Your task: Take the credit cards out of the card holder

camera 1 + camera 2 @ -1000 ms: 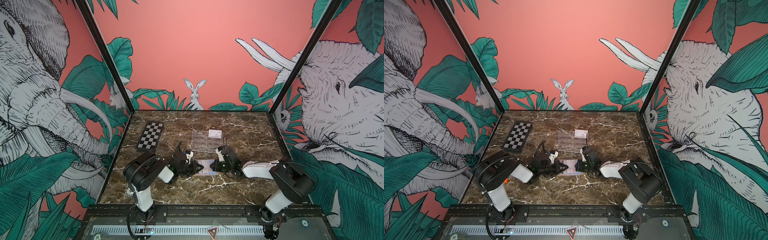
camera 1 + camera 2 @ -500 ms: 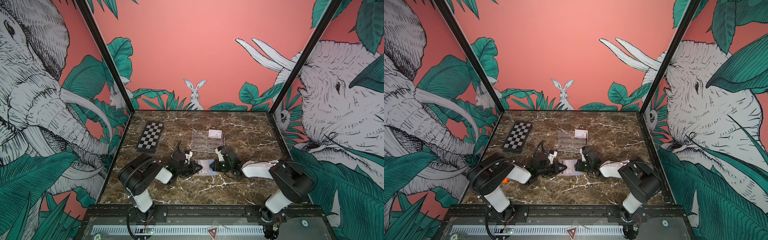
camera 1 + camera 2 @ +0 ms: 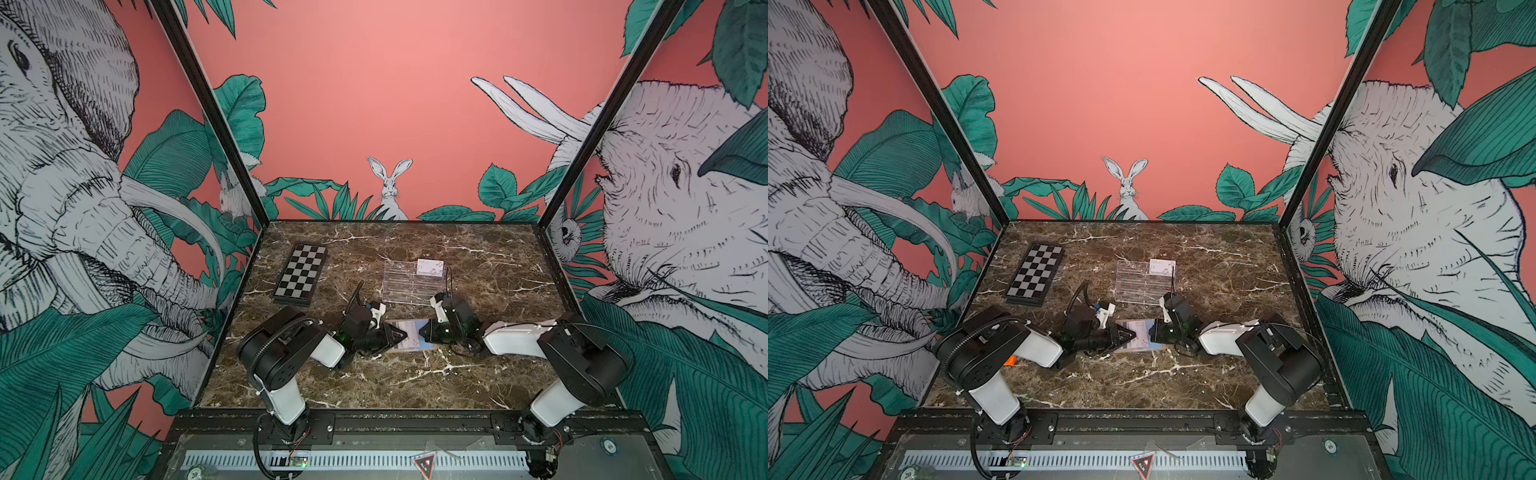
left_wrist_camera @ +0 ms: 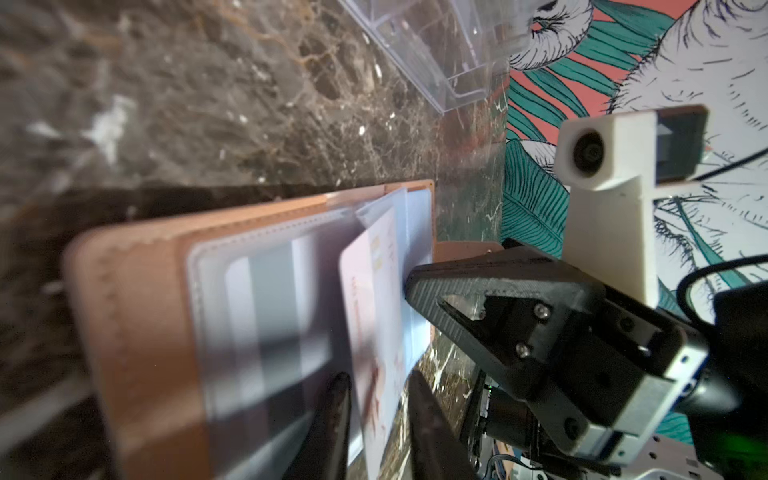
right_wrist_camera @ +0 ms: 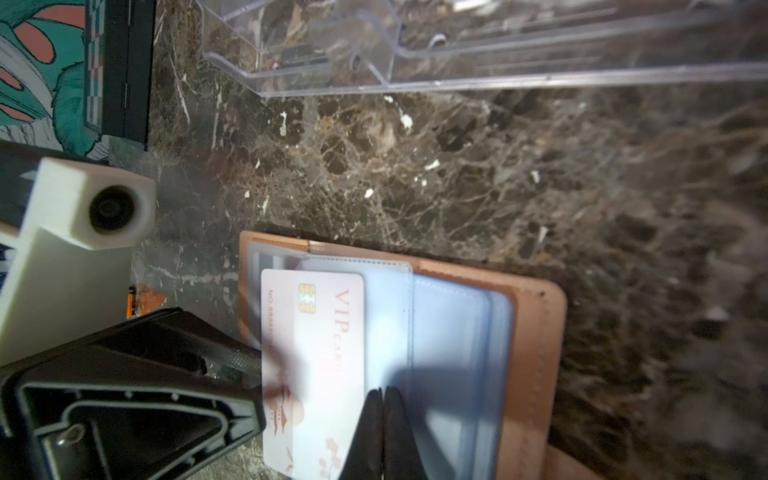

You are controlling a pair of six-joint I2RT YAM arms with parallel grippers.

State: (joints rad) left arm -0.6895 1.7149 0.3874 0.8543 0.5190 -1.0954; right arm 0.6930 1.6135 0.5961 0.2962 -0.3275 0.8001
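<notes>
Between the parted fingers of the left gripper (image 4: 377,380) sits one edge of a whitish card (image 5: 316,353) with a gold chip and "VIP card" printed on it. The jaws stand slightly apart on either side of the card, loose around it rather than clamped. That card is partly out of a clear sleeve (image 5: 449,332) and lies tilted over the open tan card holder (image 5: 536,332). The holder rests flat on the marble table (image 5: 457,166) between the two arms. From the opposite side the right gripper (image 5: 381,392) is clenched tight, its tips on the sleeve just beside the card; whether it pinches the plastic I cannot tell. A grey-banded card (image 4: 270,316) shows through another sleeve. Just behind the holder stands a clear rack (image 3: 409,282) with a lone card (image 3: 431,267) at its far right corner. A chequered board (image 3: 300,272) lies well off to the left.
</notes>
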